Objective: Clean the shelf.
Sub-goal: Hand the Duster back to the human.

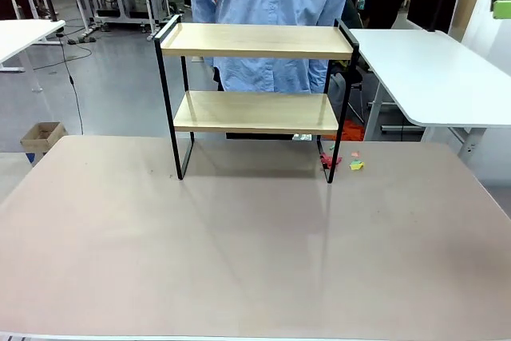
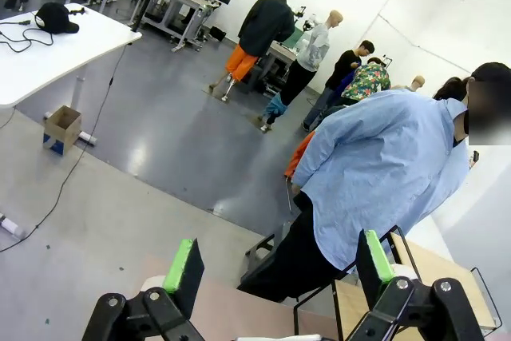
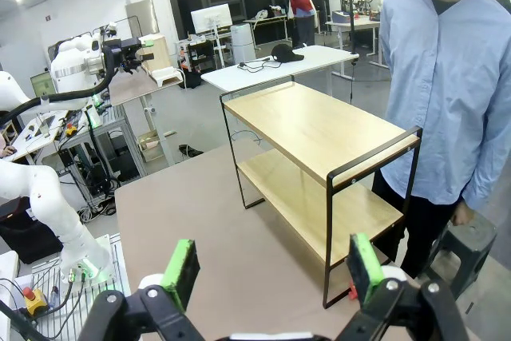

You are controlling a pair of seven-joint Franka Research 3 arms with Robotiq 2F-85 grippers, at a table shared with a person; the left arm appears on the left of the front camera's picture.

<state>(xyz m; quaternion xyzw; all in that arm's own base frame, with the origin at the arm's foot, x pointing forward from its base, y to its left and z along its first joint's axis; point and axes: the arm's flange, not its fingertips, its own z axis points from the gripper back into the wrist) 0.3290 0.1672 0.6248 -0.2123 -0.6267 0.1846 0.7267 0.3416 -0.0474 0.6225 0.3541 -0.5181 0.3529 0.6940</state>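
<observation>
The shelf (image 1: 255, 93) stands at the far side of the table (image 1: 255, 237), right in front of the person (image 1: 271, 5) in the blue shirt. It has two wooden boards, one above the other, and both look bare. Thin black legs hold it up, and a black rail sits at each end.

Your left gripper (image 2: 275, 273) is up in the air with its fingers spread wide and nothing between them. Your right gripper (image 3: 271, 269) is the same, wide and holding nothing, and it looks down at the shelf from one end.

The shelf looks stiff and hard, so it will not bend when you press on it. It is probably light, so a hard push could slide or tip it. The boards look smooth and may be slippery. If you need to steady it, take a side rail or a leg, since those thin bars fit between your fingers. By the right leg lie some small colored bits (image 1: 343, 161) on the table.
</observation>
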